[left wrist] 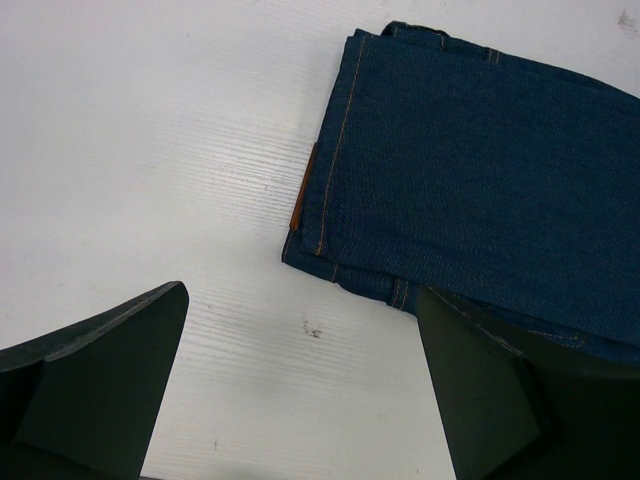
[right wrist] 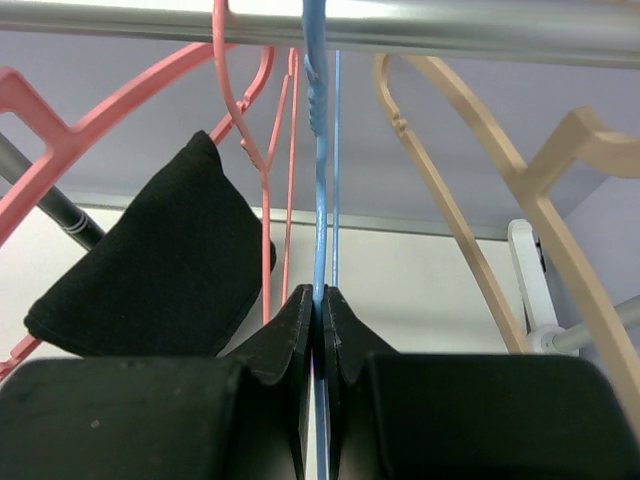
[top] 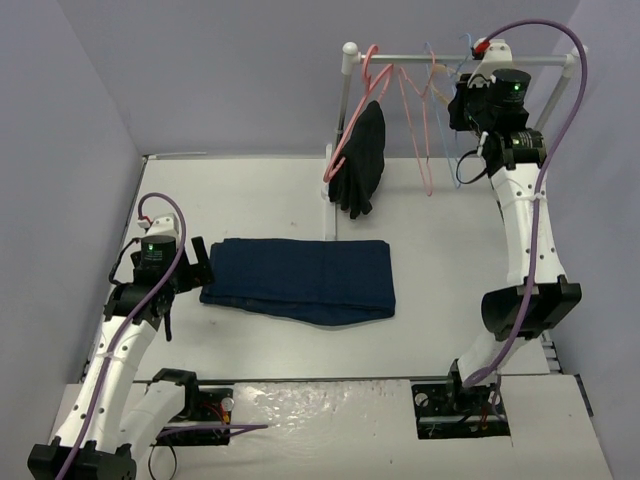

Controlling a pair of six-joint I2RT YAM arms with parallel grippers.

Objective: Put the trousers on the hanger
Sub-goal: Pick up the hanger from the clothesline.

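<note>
Trousers [top: 300, 280] folded flat mid-frame on counter [top: 440, 260], left hand [left wrist: 302, 300] spread beside waistband for pickup, right hand [right wrist: 320, 300] upper right pinching hanger [right wrist: 320, 180], presumably to unhook.

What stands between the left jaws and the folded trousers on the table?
Nothing visible does. The left gripper is open just beside the trousers, with only table surface before the waistband end.

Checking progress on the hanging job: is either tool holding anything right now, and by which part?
The right tool is shut on the light-blue hanger, pinching its thin wire below the twisted neck. The left tool is open, holding nothing.
</note>
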